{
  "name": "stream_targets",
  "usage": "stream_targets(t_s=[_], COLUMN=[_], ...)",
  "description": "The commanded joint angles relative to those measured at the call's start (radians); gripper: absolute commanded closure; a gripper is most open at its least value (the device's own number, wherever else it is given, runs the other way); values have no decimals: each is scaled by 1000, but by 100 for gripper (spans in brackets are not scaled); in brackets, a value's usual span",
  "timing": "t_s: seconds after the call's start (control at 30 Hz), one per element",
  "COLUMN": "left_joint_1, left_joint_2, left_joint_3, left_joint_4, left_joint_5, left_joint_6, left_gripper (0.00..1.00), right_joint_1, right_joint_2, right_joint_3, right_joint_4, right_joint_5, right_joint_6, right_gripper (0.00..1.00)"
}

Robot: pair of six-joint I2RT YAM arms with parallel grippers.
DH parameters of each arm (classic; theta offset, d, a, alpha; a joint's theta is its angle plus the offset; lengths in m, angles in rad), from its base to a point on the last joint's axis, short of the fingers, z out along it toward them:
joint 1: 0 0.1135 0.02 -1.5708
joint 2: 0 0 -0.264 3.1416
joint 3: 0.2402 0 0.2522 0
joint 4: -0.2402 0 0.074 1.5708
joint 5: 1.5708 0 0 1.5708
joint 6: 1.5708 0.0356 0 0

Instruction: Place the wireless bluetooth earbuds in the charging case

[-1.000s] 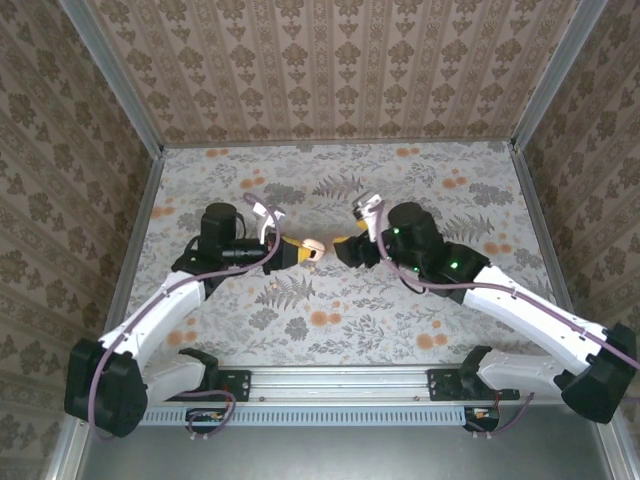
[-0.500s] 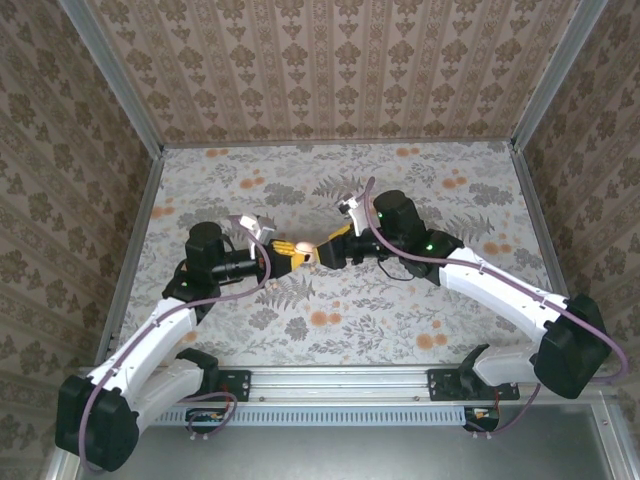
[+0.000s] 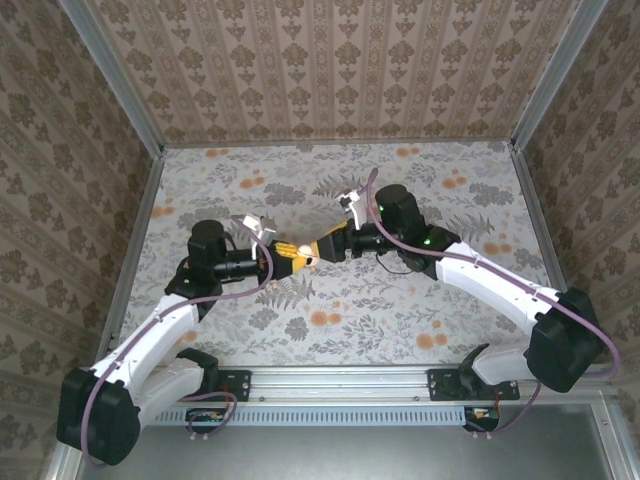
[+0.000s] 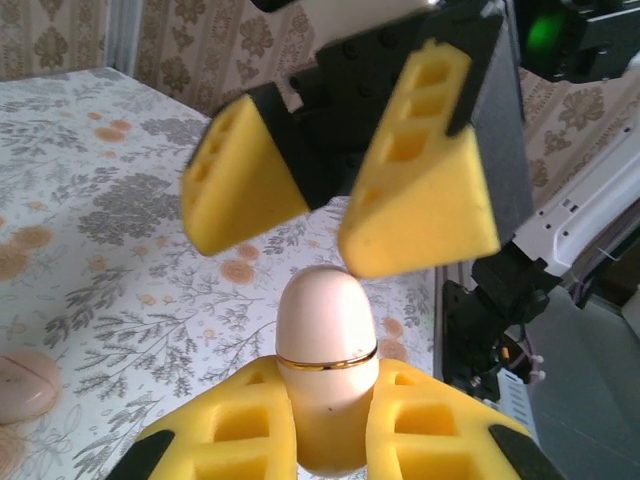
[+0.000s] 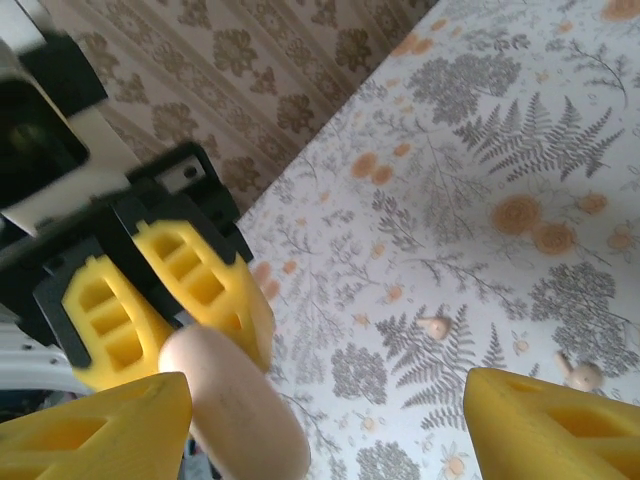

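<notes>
- Left gripper: closed on the case, one yellow finger on each side of its lower half.
- Case: pale pink, egg-shaped, with a thin gold seam ringing it just above the fingers. The long axis runs in line with the left gripper's fingers, and the rounded end points out past their tips. It is held clear of the table.
- From overhead, the case lies roughly left to right, rounded end towards the right gripper, with the left gripper behind it.
- Right gripper: jaws apart, holding nothing, tips just beyond the case's rounded end; contact cannot be told.
- Right wrist view: the case sits between the spread fingers, close against one.
- Earbuds: one and another lie apart on the floral table.
</notes>
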Motion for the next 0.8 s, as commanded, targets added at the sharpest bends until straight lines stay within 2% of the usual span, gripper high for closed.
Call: stream_targets(t_s=[0.0, 0.07, 0.17, 0.53, 0.77], left_joint_1=[1, -1, -2, -2, -10], left_joint_2=[6, 15, 31, 28, 25], left_joint_3=[39, 38, 43, 47, 59], left_joint_4=[59, 90, 127, 163, 171], left_joint_5=[69, 76, 89, 95, 111], left_joint_6=[6, -13, -47, -91, -112], left_gripper=[100, 100, 100, 100, 100], right_joint_1=[-15, -13, -13, -13, -22], right_joint_2=[-5, 6, 29, -3, 3], right_joint_3=[-46, -67, -69, -92, -84], right_joint_4=[211, 307, 347, 265, 205], right_joint_5=[-110, -163, -214, -225, -182], right_joint_6=[114, 176, 216, 157, 122], right_gripper=[27, 27, 29, 30, 35])
